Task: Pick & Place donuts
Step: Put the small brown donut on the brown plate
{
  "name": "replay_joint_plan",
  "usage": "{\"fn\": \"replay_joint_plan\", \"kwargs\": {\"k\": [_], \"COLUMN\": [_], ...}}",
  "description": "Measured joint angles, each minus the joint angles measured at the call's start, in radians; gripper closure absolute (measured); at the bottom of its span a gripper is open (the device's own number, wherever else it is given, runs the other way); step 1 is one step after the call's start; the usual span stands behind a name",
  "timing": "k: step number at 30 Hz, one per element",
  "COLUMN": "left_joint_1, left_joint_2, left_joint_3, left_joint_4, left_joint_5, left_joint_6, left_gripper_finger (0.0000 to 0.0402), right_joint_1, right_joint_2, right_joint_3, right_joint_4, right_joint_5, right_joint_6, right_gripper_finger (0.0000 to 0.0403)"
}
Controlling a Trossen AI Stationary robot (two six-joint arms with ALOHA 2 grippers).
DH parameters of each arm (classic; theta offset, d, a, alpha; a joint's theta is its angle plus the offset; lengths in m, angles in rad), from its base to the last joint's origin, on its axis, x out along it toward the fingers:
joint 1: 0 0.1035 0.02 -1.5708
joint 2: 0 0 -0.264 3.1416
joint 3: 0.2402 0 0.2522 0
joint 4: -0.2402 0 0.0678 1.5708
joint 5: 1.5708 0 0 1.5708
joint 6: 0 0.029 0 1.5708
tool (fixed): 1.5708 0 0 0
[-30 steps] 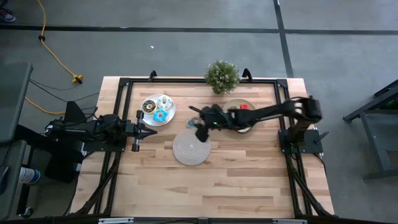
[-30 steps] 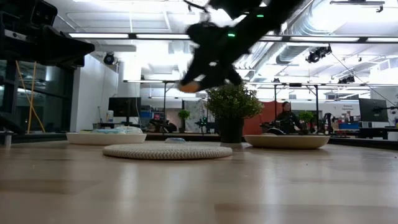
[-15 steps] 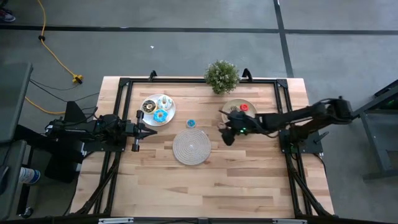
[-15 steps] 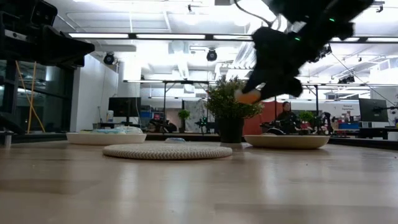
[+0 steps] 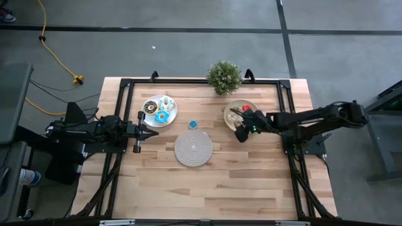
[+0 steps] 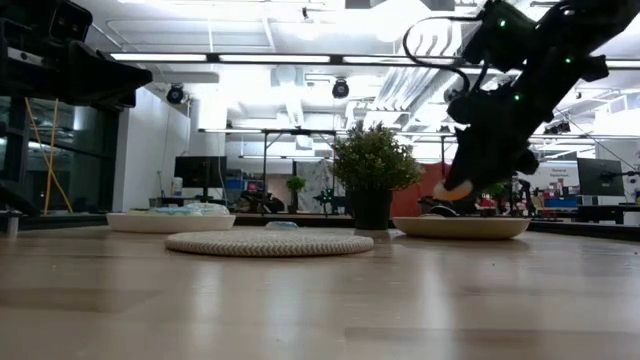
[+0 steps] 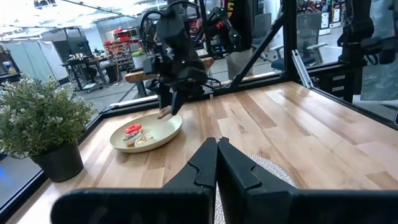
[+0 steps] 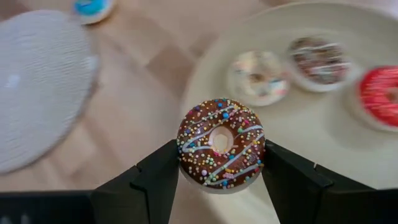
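Donut (image 8: 221, 147), brown-iced with sprinkles, sat pinched between the right gripper's (image 8: 221, 180) fingers, held in the air over the near edge of the cream plate (image 5: 230, 113). Three more donuts lay on that plate, one red (image 8: 380, 94). A blue donut (image 5: 193, 124) rested just beside the mat (image 5: 193, 149). The left gripper (image 5: 152, 132), fingers together and empty, waited beside the white plate (image 5: 170, 105).

Both arms are dark, almost black, built from slim tube-like links with thicker blocks at the joints. The right arm (image 5: 301, 117) has small green lights near its wrist, and a thin black cable loops above it. The right gripper (image 8: 217, 180) has two flat, angular black fingers (image 8: 152, 183). The left gripper (image 7: 216, 163) has similar matte black wedge-shaped fingers, perhaps plastic.
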Motion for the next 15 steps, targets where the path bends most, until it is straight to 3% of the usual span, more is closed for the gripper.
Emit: {"fn": "replay_joint_plan", "kwargs": {"k": [7, 15], "left_joint_1": [0.000, 0.000], "left_joint_2": [0.000, 0.000], "left_joint_3": [0.000, 0.000], "left_joint_4": [0.000, 0.000], "left_joint_5": [0.000, 0.000], "left_joint_6": [0.000, 0.000], "left_gripper_finger": [0.0401, 0.0401], "right_joint_1": [-0.054, -0.061], "right_joint_2": [0.005, 0.092], "right_joint_3": [0.000, 0.000], "right_joint_4": [-0.064, -0.050], "right_joint_5": [0.098, 0.100], "right_joint_6": [-0.003, 0.004], "right_gripper_finger": [0.0194, 0.0194]}}
